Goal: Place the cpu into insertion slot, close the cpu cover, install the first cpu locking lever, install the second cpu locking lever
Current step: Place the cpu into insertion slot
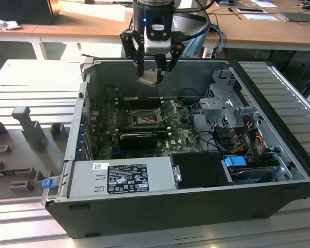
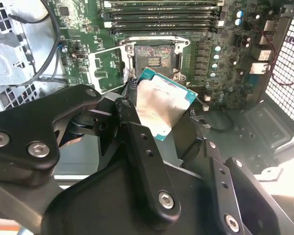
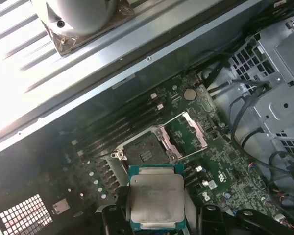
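Zero of four steps done: claw (image 1: 153, 75) clamps the cpu (image 1: 148, 78), insertion slot (image 1: 143, 120) empty at its 6 o'clock in exterior view, cpu cover (image 3: 200, 132) up.

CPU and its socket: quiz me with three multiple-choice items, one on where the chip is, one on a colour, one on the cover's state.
1. Where is the cpu?
A. seated in the insertion slot
B. held in the gripper above the case
C. set down outside the case

2. What colour is the circuit board around the slot?
A. red
B. blue
C. green

3. How is the cpu cover?
A. swung open, off the slot
B. shut over the slot
C. detached, outside the case

1 B: in the exterior view the gripper clamps the chip well above the board.
2 C: green shows around the socket in both wrist views.
3 A: the frame stands tilted up beside the bare socket.
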`<state>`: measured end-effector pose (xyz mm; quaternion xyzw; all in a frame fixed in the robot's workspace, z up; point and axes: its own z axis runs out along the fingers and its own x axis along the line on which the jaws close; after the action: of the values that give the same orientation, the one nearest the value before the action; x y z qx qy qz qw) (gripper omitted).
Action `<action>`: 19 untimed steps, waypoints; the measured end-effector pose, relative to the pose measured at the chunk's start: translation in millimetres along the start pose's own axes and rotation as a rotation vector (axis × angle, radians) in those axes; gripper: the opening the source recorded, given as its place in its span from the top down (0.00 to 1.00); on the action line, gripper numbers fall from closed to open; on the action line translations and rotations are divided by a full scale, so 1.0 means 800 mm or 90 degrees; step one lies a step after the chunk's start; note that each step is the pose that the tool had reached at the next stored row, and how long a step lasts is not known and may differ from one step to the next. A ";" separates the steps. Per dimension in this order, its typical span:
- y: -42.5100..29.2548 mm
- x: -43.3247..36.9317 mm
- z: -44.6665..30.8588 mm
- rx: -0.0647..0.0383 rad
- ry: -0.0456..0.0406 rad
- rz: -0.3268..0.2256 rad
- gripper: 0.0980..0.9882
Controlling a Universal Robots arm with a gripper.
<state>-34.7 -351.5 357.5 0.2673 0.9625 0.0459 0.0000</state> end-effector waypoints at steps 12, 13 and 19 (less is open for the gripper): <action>0.0000 0.000 0.0000 -0.002 -0.0074 0.084 0.52; 0.0000 0.000 0.0002 -0.002 -0.0079 0.090 0.52; -0.0003 0.000 0.0027 -0.002 -0.0080 0.094 0.52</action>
<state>-34.8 -351.6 355.3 0.3375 0.9402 0.0456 0.0031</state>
